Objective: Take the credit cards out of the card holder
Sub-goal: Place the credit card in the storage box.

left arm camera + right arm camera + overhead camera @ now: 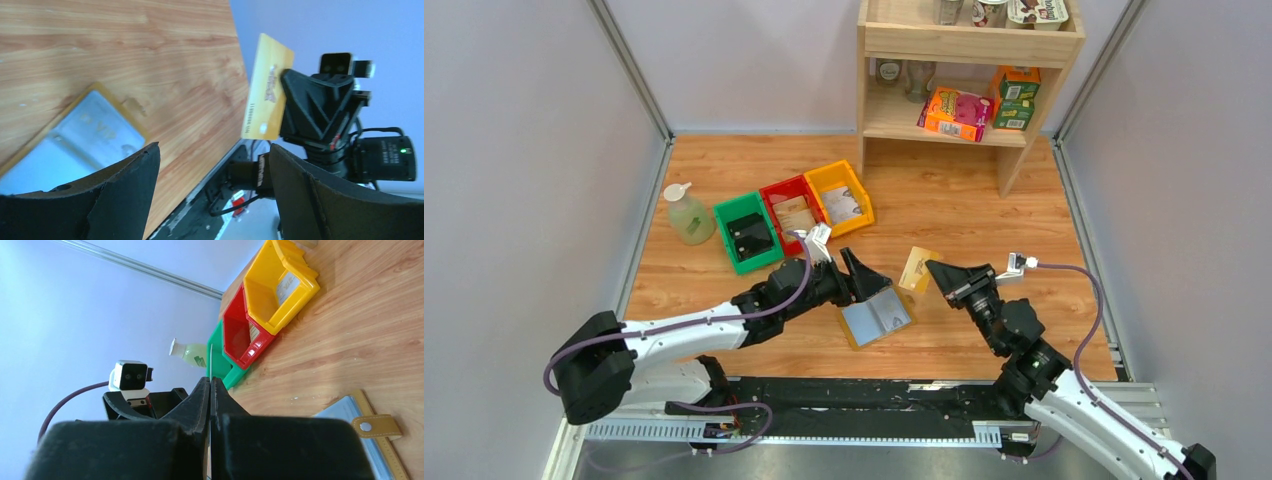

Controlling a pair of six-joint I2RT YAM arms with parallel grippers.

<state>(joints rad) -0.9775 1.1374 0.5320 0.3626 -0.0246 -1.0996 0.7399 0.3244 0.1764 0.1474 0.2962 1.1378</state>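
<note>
1. The card holder [876, 316] lies open on the wooden desk [944, 190] between the two arms, pale blue inside facing up.
2. The left hand [869, 283] is at the holder's far left corner, jaws spread wide and holding nothing.
3. The right hand [932, 265] is clamped tight on a gold card [918, 268], held on edge just beyond the holder's right side.
4. Farther back sit green [746, 233], red [790, 213] and yellow bins [840, 197], with a bottle [687, 213] beside them.
5. A shelf [969, 60] stands at the back.
</note>
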